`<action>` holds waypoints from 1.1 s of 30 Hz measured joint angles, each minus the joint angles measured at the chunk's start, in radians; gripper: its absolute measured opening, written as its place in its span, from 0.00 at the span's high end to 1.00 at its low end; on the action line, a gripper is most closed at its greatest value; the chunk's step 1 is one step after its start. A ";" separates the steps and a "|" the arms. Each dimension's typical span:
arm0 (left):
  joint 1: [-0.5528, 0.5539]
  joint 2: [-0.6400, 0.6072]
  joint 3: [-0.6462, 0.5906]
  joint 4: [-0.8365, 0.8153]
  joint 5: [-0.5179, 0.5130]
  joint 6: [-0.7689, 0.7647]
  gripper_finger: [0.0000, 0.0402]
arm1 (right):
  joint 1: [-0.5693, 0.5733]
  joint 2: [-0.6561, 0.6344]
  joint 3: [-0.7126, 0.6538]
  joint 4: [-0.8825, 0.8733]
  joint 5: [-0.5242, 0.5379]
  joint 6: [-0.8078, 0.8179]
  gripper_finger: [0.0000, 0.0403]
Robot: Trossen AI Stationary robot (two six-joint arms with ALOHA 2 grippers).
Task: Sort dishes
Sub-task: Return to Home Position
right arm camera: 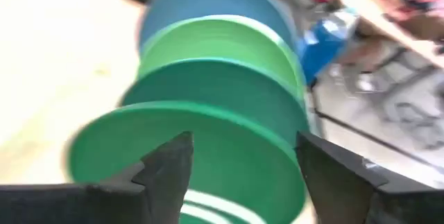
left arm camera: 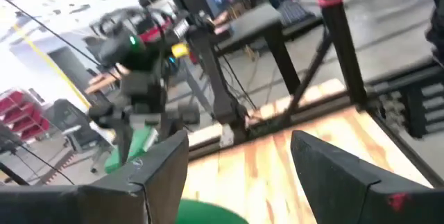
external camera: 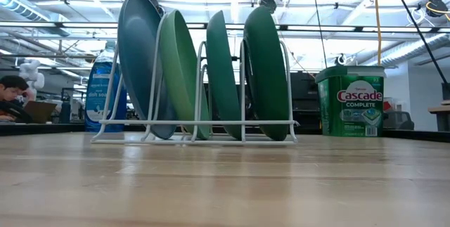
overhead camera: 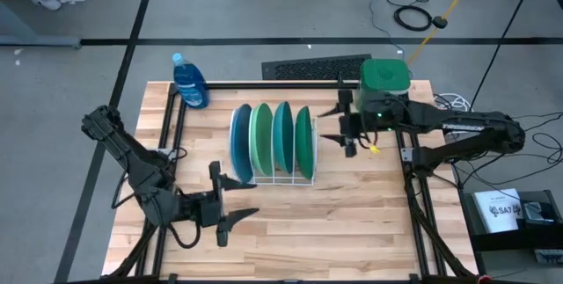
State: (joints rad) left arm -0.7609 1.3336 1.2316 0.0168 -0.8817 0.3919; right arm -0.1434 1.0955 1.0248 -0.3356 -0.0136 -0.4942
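All 4 plates stand on edge in the white wire rack [overhead camera: 283, 178], mid-tabletop [overhead camera: 352, 222], in a row. The blue plate [overhead camera: 239, 142] is at the rack's left end, then light green plate [overhead camera: 261, 139], teal plate [overhead camera: 282, 136] & dark green plate [overhead camera: 303, 137] at the right end. Low view: blue & light green lean w/ tops tipped toward the left end, teal & dark green stand nearly upright, and rack wires rise btwn them. Right pincer [overhead camera: 327, 126] hangs raised just beside the dark green plate on the rack's right side, apart from it, fingers spread wide, released, holding nothing. The right wrist view looks btwn those 2 fingers onto the row of 4, dark green nearest, blue farthest. Left pincer [overhead camera: 230, 200] sits off the rack's near-left corner over bare wood, clear of the rack, fingers splayed wide, released, empty. The left wrist view shows the gap btwn its fingers w/ wood & the right arm beyond. Blue soap bottle [overhead camera: 189, 82] stands at the tabletop's far-left corner, well apart from the rack. Green Cascade tub [overhead camera: 385, 77] stands at the far-right, just behind the right pincer. In low view a person [external camera: 10, 97] sits far off in the room at the left edge, beyond the tabletop.
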 joint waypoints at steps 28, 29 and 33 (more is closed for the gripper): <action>-0.031 -0.520 -0.694 0.282 -0.006 -0.203 0.99 | 0.140 -0.546 -0.660 0.413 -0.204 0.259 1.00; -0.030 -0.552 -0.730 0.309 -0.008 -0.203 0.99 | 0.140 -0.564 -0.685 0.436 -0.203 0.265 1.00; -0.031 -0.662 -0.857 0.393 -0.011 -0.211 0.99 | 0.139 -0.645 -0.759 0.492 -0.199 0.277 1.00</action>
State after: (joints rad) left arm -0.7914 0.6718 0.3749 0.4097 -0.8922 0.1813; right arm -0.0048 0.4501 0.2658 0.1563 -0.2130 -0.2169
